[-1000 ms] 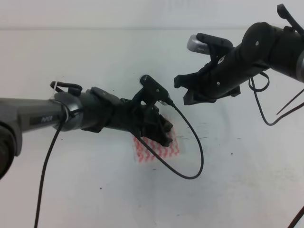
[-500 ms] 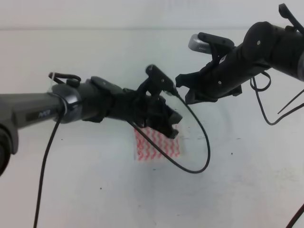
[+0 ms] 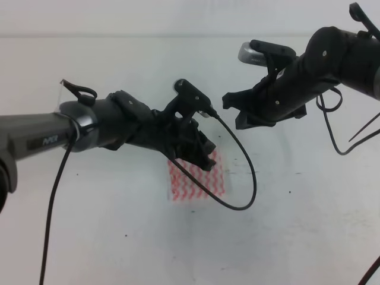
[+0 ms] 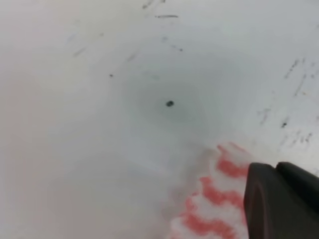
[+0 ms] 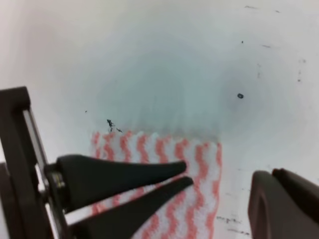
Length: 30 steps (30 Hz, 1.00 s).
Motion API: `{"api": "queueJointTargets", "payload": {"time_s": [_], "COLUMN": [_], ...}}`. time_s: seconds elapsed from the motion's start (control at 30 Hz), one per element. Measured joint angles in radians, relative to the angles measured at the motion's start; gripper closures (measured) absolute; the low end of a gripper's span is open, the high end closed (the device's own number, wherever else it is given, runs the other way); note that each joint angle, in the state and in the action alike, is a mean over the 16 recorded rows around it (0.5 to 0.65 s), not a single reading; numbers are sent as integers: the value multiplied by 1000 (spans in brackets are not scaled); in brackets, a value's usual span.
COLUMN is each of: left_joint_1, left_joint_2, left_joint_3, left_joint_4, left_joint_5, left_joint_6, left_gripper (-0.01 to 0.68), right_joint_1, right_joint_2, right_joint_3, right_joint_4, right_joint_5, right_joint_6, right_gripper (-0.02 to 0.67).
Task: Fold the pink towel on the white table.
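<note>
You are looking at one white table (image 3: 309, 237) filling the view, with two arms working over it. One pink towel (image 3: 199, 181) is lying flat near the middle of the tabletop, well away from every edge. Your left gripper (image 3: 205, 155) is hanging over the towel's far edge, and you cannot tell whether it is clenched. Your right gripper (image 3: 233, 110) is hovering apart beyond the towel, grasping nothing, fingers close together. Since half a second ago, the left gripper has been lifting slightly and uncovering more of the towel.
</note>
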Motion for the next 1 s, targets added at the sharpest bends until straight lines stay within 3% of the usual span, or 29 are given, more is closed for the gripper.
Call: {"api": "queueJointTargets", "payload": {"time_s": [0.4,0.73,1.0], "left_joint_1": [-1,-2,-2], "left_joint_2": [-173,-560,-910], "left_joint_3": [122,420,665], "left_joint_4": [-24,-149,-230], "left_joint_5": [-179,-436,-524], "left_joint_6": [-69,-81,-81], "left_gripper": [677,677,677], "right_joint_1": [0,0,0], "right_joint_2": [-188,-540,-836], "right_joint_3": [51,276,523], "right_joint_4": [-144,-247,-256], "right_joint_5": [-3,-63,-106], "right_joint_6": [72,149,178], "right_gripper": [667,667,667]}}
